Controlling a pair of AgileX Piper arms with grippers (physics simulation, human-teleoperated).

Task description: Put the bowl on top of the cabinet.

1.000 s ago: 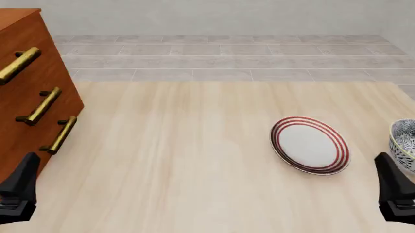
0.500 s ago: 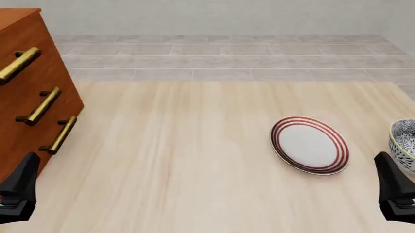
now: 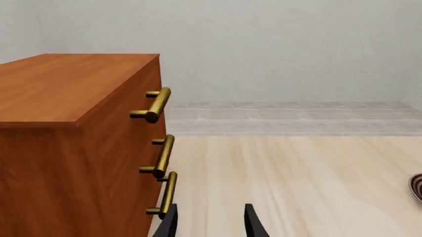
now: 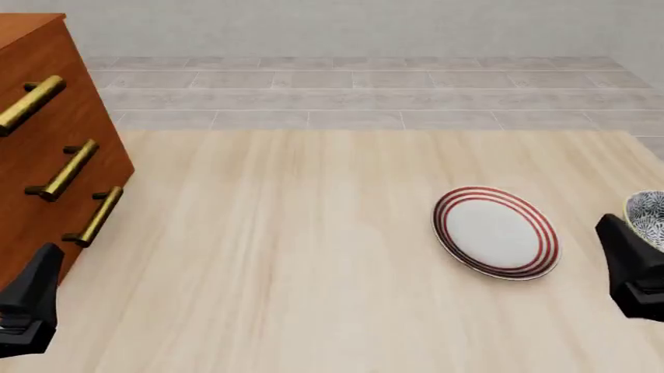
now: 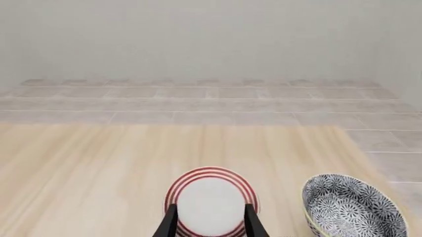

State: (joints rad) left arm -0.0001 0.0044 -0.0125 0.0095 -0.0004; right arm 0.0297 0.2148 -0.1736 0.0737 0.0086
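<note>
The bowl [image 4: 649,217], white with a dark floral pattern, sits at the table's far right edge, partly cut off in the front view. It shows partly in the right wrist view [image 5: 353,209], beside the plate. The cabinet [image 4: 50,148], reddish-brown with three brass handles, stands at the far left and fills the left part of the left wrist view [image 3: 72,123]. My right gripper [image 4: 633,272] is open and empty [image 5: 211,224], just short of the bowl on the near side and not touching it. My left gripper [image 4: 31,307] is open [image 3: 209,226] near the cabinet's bottom front corner.
A flat white plate with red rings [image 4: 495,231] lies left of the bowl, directly ahead of the right fingers [image 5: 211,200]. Its edge also shows in the left wrist view [image 3: 416,186]. Light wooden table [image 4: 280,256] spreads between cabinet and plate; a tiled floor lies beyond.
My right gripper has shifted slightly forward, closer alongside the bowl. The left gripper, bowl, plate and cabinet have not moved.
</note>
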